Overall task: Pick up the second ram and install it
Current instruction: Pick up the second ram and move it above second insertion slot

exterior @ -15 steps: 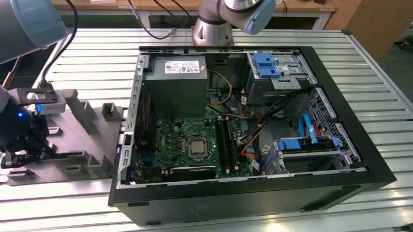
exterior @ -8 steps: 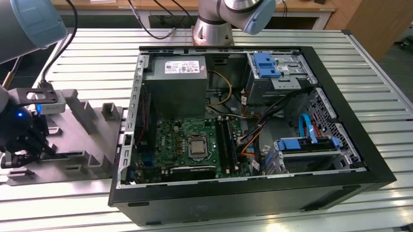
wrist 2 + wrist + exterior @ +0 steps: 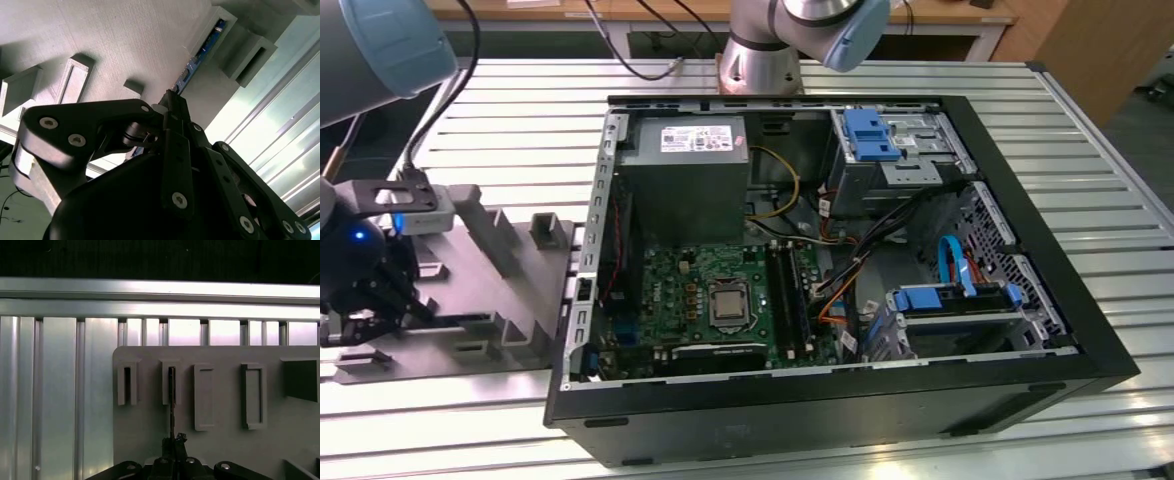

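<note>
It looks like a robotics lab bench set up for computer assembly. A ribbed aluminium-profile table top (image 3: 1067,130) carries an open black computer tower case (image 3: 854,410) lying on its side, its green motherboard (image 3: 680,290) and grey metal power supply box (image 3: 680,170) exposed. Just beside it lies a flat grey plastic fixture plate with upright slotted holders (image 3: 520,300). A silver robot arm base (image 3: 761,60) stands on the table's far edge, black cables (image 3: 611,45) trail past it, and a wooden workbench (image 3: 720,12) stands behind.

We're seeing a thin blue-green ram board (image 3: 216,29), a matte black metal gripper (image 3: 168,101), a plain light-grey slotted plastic holder plate (image 3: 225,390), a striped silver ribbed aluminium table (image 3: 1067,150), and a black computer case (image 3: 854,415) with bright blue plastic drive brackets (image 3: 867,135).
</note>
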`<state>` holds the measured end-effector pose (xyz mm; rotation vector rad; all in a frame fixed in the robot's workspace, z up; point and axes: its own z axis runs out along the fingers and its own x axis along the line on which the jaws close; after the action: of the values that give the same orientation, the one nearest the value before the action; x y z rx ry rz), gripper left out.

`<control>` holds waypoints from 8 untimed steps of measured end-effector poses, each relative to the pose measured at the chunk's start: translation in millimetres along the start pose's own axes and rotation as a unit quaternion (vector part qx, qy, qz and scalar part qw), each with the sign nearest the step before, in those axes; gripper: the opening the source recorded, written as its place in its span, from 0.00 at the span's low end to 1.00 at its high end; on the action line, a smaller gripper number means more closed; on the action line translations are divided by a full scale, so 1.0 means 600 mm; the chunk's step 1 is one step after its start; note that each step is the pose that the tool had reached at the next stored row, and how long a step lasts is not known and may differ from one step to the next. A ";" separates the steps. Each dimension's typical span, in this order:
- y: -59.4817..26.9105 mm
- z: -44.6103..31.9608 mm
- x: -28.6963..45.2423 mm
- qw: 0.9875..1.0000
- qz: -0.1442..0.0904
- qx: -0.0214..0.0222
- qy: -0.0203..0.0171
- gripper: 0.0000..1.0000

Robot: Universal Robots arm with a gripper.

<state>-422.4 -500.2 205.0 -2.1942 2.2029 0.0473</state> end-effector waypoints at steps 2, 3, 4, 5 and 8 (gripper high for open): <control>0.000 -0.007 0.000 1.000 0.000 0.000 0.000 0.11; 0.000 -0.011 -0.001 1.000 0.000 0.000 0.000 0.11; 0.000 -0.014 -0.001 1.000 0.000 0.000 0.000 0.11; 0.000 -0.018 -0.001 1.000 0.000 0.000 0.000 0.11; 0.000 -0.031 -0.001 1.000 0.000 0.000 0.000 0.11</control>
<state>-422.3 -500.2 223.7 -2.1941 2.2027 0.0472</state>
